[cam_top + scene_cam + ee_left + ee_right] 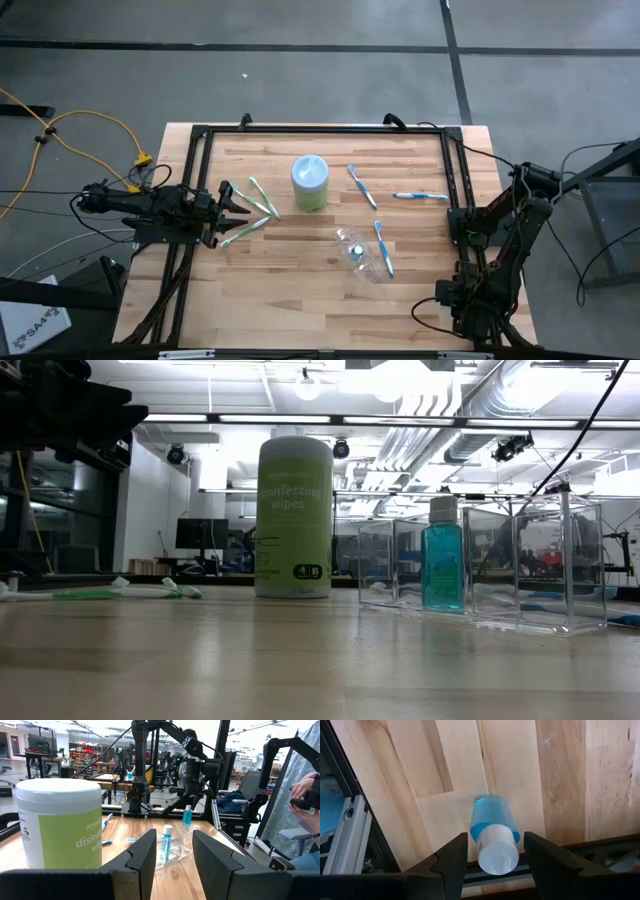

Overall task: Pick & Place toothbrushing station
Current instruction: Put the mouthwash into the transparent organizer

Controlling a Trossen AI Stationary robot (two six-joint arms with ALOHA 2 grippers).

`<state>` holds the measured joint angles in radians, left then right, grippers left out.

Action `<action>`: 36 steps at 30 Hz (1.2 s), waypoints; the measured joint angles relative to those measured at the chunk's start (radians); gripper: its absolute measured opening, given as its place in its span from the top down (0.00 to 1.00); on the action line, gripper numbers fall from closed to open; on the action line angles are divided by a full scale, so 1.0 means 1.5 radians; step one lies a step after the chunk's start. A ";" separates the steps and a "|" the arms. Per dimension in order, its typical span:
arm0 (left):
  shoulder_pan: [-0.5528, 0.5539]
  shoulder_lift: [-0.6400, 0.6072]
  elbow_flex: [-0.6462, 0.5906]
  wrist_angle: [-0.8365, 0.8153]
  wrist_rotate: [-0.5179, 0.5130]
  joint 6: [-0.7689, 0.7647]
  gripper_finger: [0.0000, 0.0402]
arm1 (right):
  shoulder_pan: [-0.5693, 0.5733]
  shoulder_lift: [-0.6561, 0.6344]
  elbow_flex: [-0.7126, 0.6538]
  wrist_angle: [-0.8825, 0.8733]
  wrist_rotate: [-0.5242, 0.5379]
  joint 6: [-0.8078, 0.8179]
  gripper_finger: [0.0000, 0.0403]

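L fingers (243, 205) open by green toothbrushes (262, 197)

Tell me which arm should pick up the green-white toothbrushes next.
Left. The left gripper, open, sits right beside the green-white toothbrushes; the right arm waits at the table's far right edge.

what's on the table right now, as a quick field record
left tool: open, left side of the wooden table, beside the slim green-white toothbrushes
right tool: by the table's right edge, at a small blue bottle with a pale cap; grip unclear
green wipes canister with white lid: upright, mid-table
rigid clear plastic container: right of centre, one blue-white toothbrush alongside
other blue-white toothbrushes: two, right of the canister
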<state>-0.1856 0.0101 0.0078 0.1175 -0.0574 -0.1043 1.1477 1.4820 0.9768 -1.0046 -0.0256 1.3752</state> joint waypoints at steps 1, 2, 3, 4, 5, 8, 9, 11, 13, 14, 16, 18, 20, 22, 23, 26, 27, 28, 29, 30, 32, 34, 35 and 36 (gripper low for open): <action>0.000 0.000 0.000 0.000 0.000 0.000 0.69 | 0.000 0.000 0.000 0.000 0.000 0.000 0.54; 0.000 0.000 0.000 0.000 0.000 0.000 0.69 | 0.000 0.000 0.000 0.000 0.000 0.000 0.54; 0.000 0.000 0.000 0.000 0.000 0.000 0.69 | 0.000 0.000 0.000 0.000 0.000 0.000 0.54; 0.000 0.000 0.000 0.000 0.000 0.000 0.69 | 0.000 0.000 0.000 -0.001 0.000 0.000 0.54; 0.000 0.000 0.000 0.000 0.000 0.000 0.69 | 0.000 0.000 0.000 -0.001 0.000 0.000 0.54; 0.000 0.000 0.000 0.000 0.000 0.000 0.69 | 0.000 0.000 0.000 -0.003 0.000 -0.001 0.54; 0.000 0.000 0.000 0.000 0.000 0.000 0.69 | 0.000 0.000 0.000 -0.003 0.000 -0.001 0.54; 0.000 0.000 0.000 0.000 0.000 0.000 0.69 | 0.000 0.000 0.000 -0.005 0.000 -0.001 0.54; 0.000 0.000 0.000 0.000 0.000 0.000 0.69 | 0.000 0.000 0.000 -0.006 0.000 -0.001 0.54; 0.000 0.000 0.000 0.000 0.000 0.000 0.69 | 0.000 0.000 0.000 -0.006 0.000 -0.001 0.54; 0.000 0.000 0.000 0.000 0.000 0.000 0.69 | 0.000 0.000 0.000 -0.006 0.000 -0.001 0.54; 0.000 0.000 0.000 0.000 0.000 0.000 0.69 | 0.000 0.000 0.000 -0.006 0.001 -0.001 0.54; 0.000 0.000 0.000 0.000 0.000 0.000 0.69 | 0.000 -0.004 0.000 -0.006 0.015 0.000 0.54; 0.000 0.000 0.000 0.000 0.000 0.000 0.69 | 0.000 -0.012 0.000 -0.007 0.032 0.007 0.54; 0.000 0.000 0.000 0.000 0.000 0.000 0.69 | 0.000 -0.017 0.000 -0.008 0.040 0.009 0.54; 0.000 0.000 0.000 0.000 0.000 0.000 0.69 | 0.000 -0.028 0.001 -0.010 0.050 0.021 0.54; 0.000 0.000 0.000 0.000 0.000 0.000 0.69 | 0.000 -0.030 0.001 -0.011 0.050 0.028 0.54; 0.000 0.000 0.000 0.000 0.000 0.000 0.69 | 0.000 -0.030 0.001 -0.011 0.047 0.033 0.54; 0.000 0.000 0.000 0.000 0.000 0.000 0.69 | 0.000 -0.030 0.001 -0.011 0.042 0.036 0.54; 0.000 0.000 0.000 0.000 0.000 0.000 0.69 | 0.000 -0.030 0.001 -0.011 0.035 0.038 0.54; 0.000 0.000 0.000 0.000 0.000 0.000 0.69 | 0.003 -0.030 0.001 -0.012 0.031 0.040 0.54; 0.000 0.000 0.000 0.000 0.000 0.000 0.69 | 0.005 -0.030 0.001 -0.013 0.030 0.041 0.54; 0.000 0.000 0.000 0.000 0.000 0.000 0.69 | 0.007 -0.030 0.001 -0.014 0.031 0.041 0.54; 0.000 0.000 0.000 0.000 0.000 0.000 0.69 | 0.009 -0.030 0.001 -0.015 0.031 0.043 0.54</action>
<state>-0.1852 0.0102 0.0078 0.1174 -0.0574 -0.1044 1.1605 1.4376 0.9779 -1.0271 0.0208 1.4400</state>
